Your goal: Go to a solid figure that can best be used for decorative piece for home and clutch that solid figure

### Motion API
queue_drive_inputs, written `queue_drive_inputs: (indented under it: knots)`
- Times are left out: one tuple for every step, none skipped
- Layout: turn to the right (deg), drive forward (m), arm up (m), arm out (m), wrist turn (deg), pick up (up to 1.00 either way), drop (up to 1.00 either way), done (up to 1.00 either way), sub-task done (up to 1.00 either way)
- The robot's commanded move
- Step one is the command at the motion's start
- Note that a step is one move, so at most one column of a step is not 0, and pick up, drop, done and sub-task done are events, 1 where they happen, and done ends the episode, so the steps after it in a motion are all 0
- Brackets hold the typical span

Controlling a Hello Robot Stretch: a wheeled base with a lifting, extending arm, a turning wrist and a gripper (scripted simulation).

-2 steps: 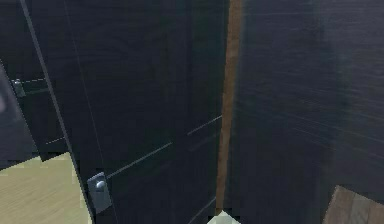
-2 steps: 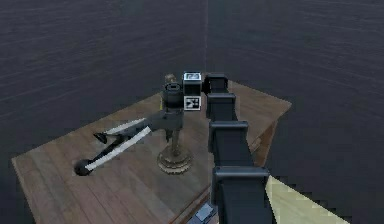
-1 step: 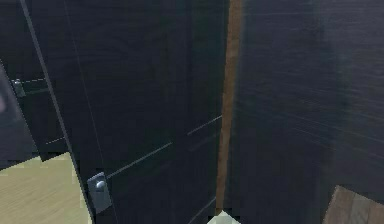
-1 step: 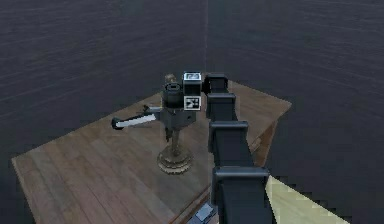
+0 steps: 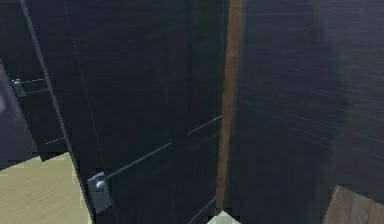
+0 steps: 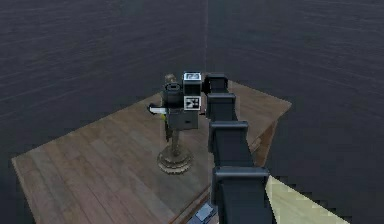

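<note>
Tabletop [image 6: 90,165] of bare wooden boards spreads wide to the left of the pincer [image 6: 165,108], with a good stretch of free wood before the left corner. Behind the pincer the boards run on to the far edge, which sits close against dark walls [image 6: 100,40] that meet in a corner just above it. To its right the arm [image 6: 235,150] crosses the table's near edge, and past that edge a wedge of pale floor [image 6: 305,205] shows.

Right below the pincer stands the small brown figure [image 6: 176,155], roughly mid-table and a little nearer the near edge than the far one. It is upright on a round foot, long axis straight up and down, its middle tucked behind the pincer's dark body and its top showing just above. Which way it faces I cannot make out. With the figure resting on the wood right at the fingers, I cannot tell whether the pincer has hold of it or of anything.

Looking ahead, a dark door [image 5: 130,90] with a metal handle [image 5: 97,188] stands very near, with a wooden jamb [image 5: 232,100] beside it, leaving little room forward.
</note>
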Motion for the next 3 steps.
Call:
queue_drive_inputs:
  knots:
    - [0.0,0.0,0.0,0.0,0.0,1.0,0.0,0.0,0.0]
    - [0.0,0.0,0.04,0.0,0.0,0.0,0.0,0.0,0.0]
    - [0.0,0.0,0.0,0.0,0.0,0.0,0.0,1.0,0.0]
